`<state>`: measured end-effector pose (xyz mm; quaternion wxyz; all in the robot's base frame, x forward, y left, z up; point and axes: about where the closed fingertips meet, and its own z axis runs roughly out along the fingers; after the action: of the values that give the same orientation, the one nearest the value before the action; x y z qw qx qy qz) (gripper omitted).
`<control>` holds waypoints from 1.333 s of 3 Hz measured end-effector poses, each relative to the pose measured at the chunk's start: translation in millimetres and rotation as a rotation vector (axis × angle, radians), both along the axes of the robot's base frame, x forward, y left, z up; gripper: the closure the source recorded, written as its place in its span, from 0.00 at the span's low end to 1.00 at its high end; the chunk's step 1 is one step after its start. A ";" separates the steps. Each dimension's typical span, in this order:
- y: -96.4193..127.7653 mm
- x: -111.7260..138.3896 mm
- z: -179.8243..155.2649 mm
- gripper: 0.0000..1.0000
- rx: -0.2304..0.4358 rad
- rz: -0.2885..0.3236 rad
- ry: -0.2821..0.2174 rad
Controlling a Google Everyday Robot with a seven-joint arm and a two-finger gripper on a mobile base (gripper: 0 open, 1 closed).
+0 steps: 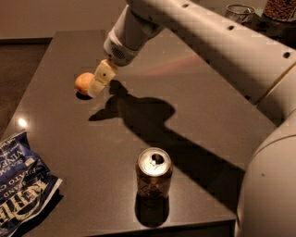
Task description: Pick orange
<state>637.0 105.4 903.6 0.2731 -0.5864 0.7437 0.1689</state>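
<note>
The orange [83, 82] is a small round pale-orange fruit lying on the dark table [194, 106] at the far left. My gripper [101, 79], with cream-coloured fingers, hangs from the white arm just to the right of the orange and partly covers its right side. It is still higher than the fruit, not yet down against it.
A brown soda can [153, 173] stands upright near the table's front edge. A blue chip bag [21, 187] lies at the front left corner. A glass [239, 11] and a jar [279, 9] stand at the far right. The arm crosses the table's right side.
</note>
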 end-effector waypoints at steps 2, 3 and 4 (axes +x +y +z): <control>48.4 13.5 -28.0 0.00 0.006 0.042 -0.010; 58.2 18.2 -35.0 0.00 0.003 0.052 -0.004; 64.1 19.3 -38.8 0.16 0.005 0.066 0.010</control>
<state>656.3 169.4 864.8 0.2650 -0.6088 0.7250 0.1828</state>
